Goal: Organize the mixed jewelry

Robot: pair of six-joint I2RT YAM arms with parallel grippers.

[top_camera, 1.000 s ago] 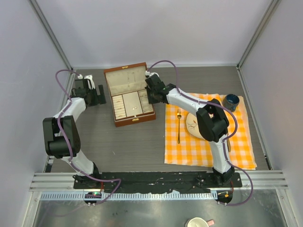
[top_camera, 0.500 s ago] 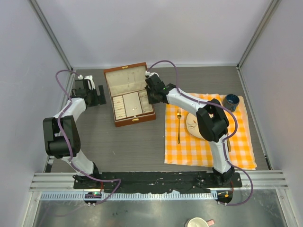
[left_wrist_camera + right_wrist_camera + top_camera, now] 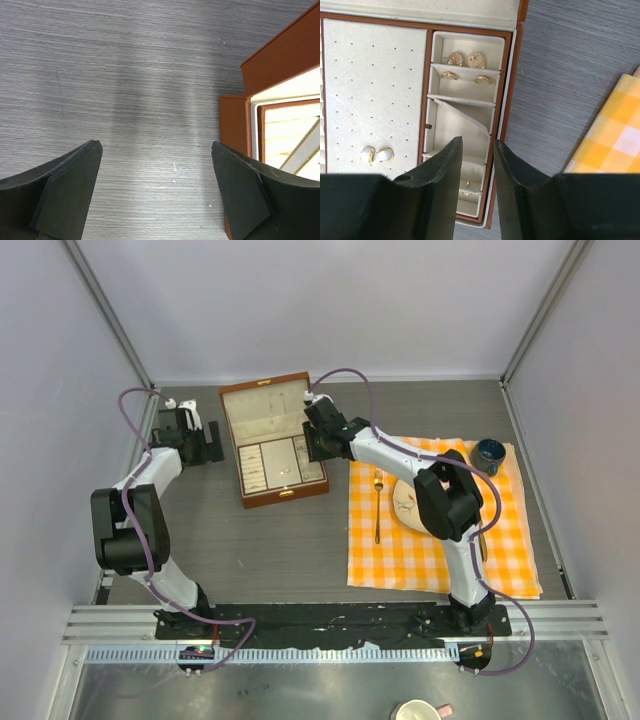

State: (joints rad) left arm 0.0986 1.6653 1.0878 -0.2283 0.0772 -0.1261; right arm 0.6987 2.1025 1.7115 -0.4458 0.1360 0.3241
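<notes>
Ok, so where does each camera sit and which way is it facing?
Top external: fixed high behind the robot, looking down on the table, wooden box and checked cloth; left arm and right arm both show.
Left wrist: on the left wrist, looking down at table and the box's outer corner; its jaws stand wide apart.
Right wrist: on the right wrist, looking down into the box's compartments, gold rings and pearl studs; its jaws stand slightly apart, empty.
Shared: all three see the box.
</notes>
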